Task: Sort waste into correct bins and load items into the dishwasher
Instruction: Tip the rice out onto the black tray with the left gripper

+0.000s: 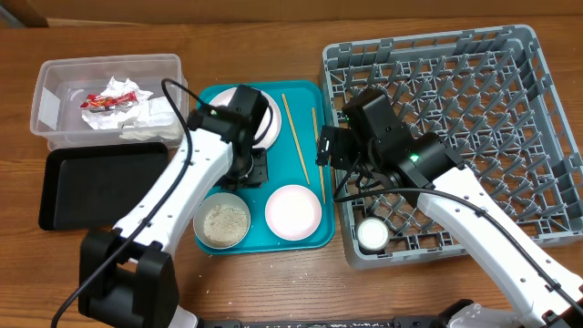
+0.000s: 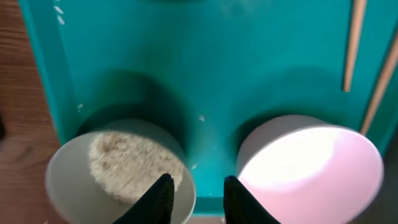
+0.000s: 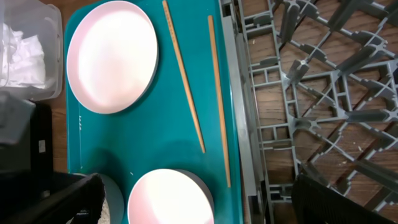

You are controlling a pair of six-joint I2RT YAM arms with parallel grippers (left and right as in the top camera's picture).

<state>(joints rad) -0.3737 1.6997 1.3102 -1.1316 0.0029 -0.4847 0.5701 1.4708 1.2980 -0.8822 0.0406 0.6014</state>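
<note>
Wooden counter (image 1: pixel 27 273) is carrying a teal tray (image 1: pixel 278 175) at its middle; no more of the room is showing.

Tray's near end: rice bowl (image 1: pixel 222 221) and empty bowl (image 1: pixel 293 211) are sitting side by side. Left fingers (image 2: pixel 163 196) are hanging apart, one over the rice bowl's rim, the other over the gap between the bowls. Judgement: the rice-clearing step is being set up, and the next move is calling for a pinch on that rim and a level lift.

Tray's right edge: right fingers (image 3: pixel 339 202) are hovering spread wide, holding nothing.

Tray's right half: two chopsticks (image 3: pixel 184 78) are lying loose.

Tray's far end: plate (image 3: pixel 112 56) is lying flat.

Left of tray: black tray (image 1: pixel 100 187) is lying nearer, clear tub (image 1: pixel 55 100) with wrappers (image 1: pixel 114 98) beyond.

Right of tray: dish rack (image 1: pixel 455 137) is holding a cup (image 1: pixel 373 235) in its near corner.
</note>
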